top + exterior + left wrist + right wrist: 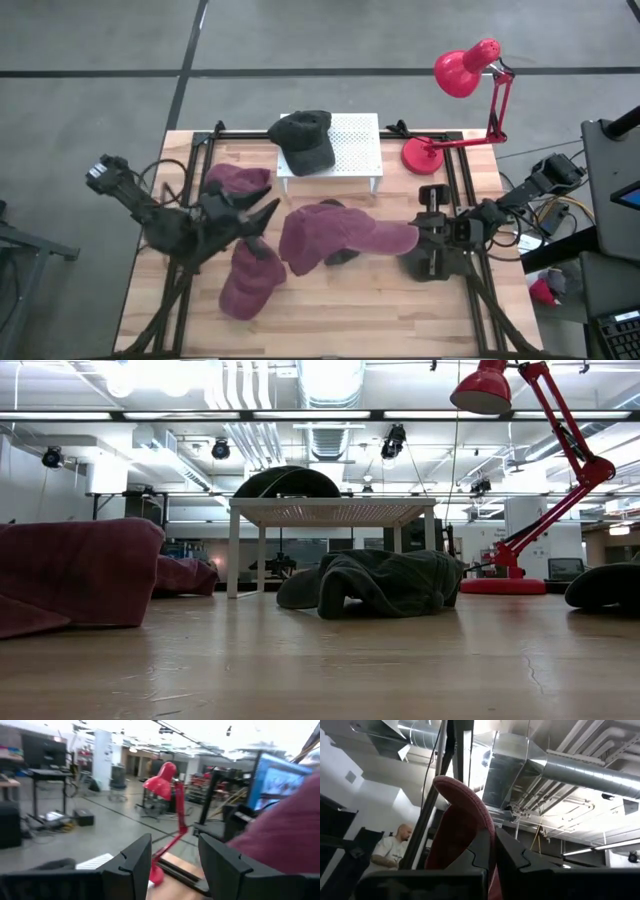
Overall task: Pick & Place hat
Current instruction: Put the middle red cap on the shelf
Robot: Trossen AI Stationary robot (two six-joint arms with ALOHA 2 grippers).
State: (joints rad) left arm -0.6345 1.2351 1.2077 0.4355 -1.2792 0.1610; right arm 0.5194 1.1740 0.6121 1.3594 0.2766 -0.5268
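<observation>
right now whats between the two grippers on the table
In the high view, the big maroon hat spans the stretch: the right gripper is shut on its brim, and the open left gripper sits just off its crown.

My right gripper (420, 238) is raised high over the table's right side, wrist turned so the fingers (485, 847) aim up toward the ceiling; they're pinched tight on the maroon cap's brim (462, 820); my right arm folds back off the right edge; my left gripper (262, 217) reaches in from the left, fingers (137, 857) spread apart, nothing between them.
</observation>
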